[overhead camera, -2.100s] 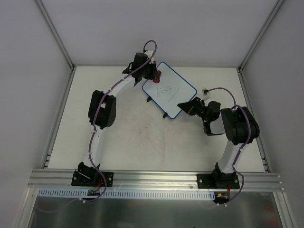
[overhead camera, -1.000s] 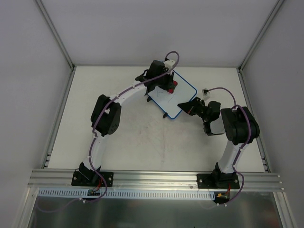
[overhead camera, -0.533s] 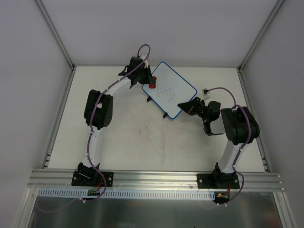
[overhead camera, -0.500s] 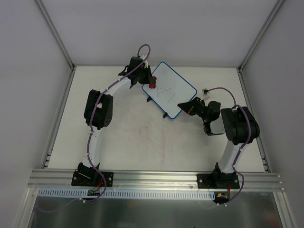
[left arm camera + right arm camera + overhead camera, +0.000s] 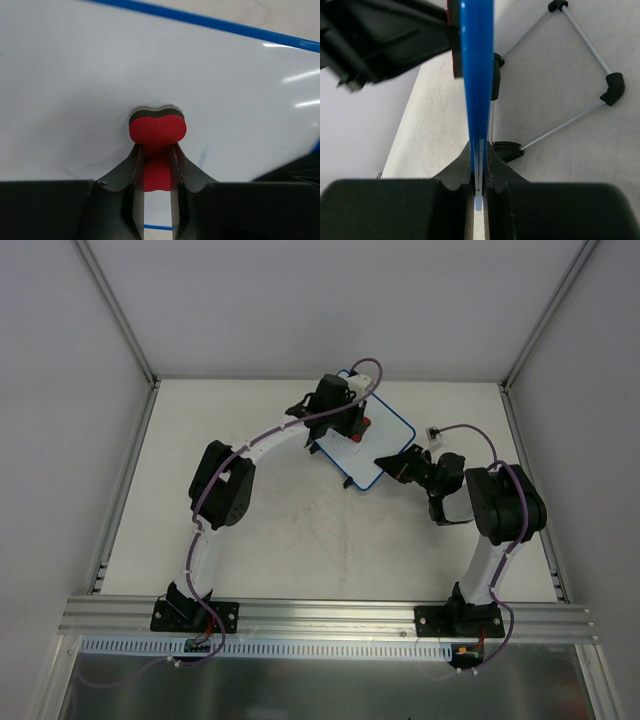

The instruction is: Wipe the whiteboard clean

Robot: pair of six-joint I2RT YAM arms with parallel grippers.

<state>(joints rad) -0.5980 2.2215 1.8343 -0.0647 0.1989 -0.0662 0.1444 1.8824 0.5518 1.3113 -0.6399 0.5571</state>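
Observation:
The whiteboard is a white board with a blue rim at the far middle of the table; its face fills the left wrist view. My left gripper is shut on the red eraser, whose felt end presses on the board. A faint blue mark shows to the right of the eraser. My right gripper is shut on the board's near-right edge; in the right wrist view the blue rim runs edge-on between the jaws.
The board's thin wire stand with black feet rests on the table behind it. A small white and black connector lies at the right by the purple cable. Metal frame posts and grey walls bound the table.
My left gripper has swept the eraser from the board's left edge rightward onto the middle of the board, as it did a second ago. The right arm has held still.

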